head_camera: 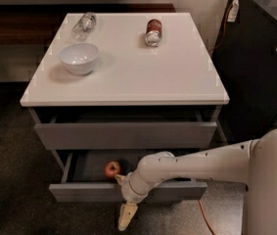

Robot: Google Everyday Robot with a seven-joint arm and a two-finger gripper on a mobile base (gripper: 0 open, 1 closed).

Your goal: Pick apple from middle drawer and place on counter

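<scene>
At the front of the grey drawer cabinet, the middle drawer point(89, 192) stands pulled out, further than the top drawer point(126, 134) above it, which is open only a little way. On the dark floor of the middle drawer, left of centre and near its front wall, lies the apple point(112, 169), small, round and red, with its stem dimple facing up.

The robot's white arm point(196, 163) reaches in from the right, crosses over the right half of the open drawer and bends down over the drawer's front edge just right of the apple. The hand point(127, 215) hangs over the drawer's front edge, one finger inside by the apple and the other out in front, pointing down toward the dark floor point(20, 151). The hand is open; the apple is not in its hold.

The glossy white tabletop point(138, 77) carries three objects: a white bowl point(79, 58) upright at the left, a clear plastic bottle point(84, 26) lying on its side at the back left, and a red-brown soda can point(152, 32) lying on its side at the back, right of centre. A dark cabinet point(260, 58) stands to the right, and an orange cable point(204, 214) runs across the floor below the arm.
</scene>
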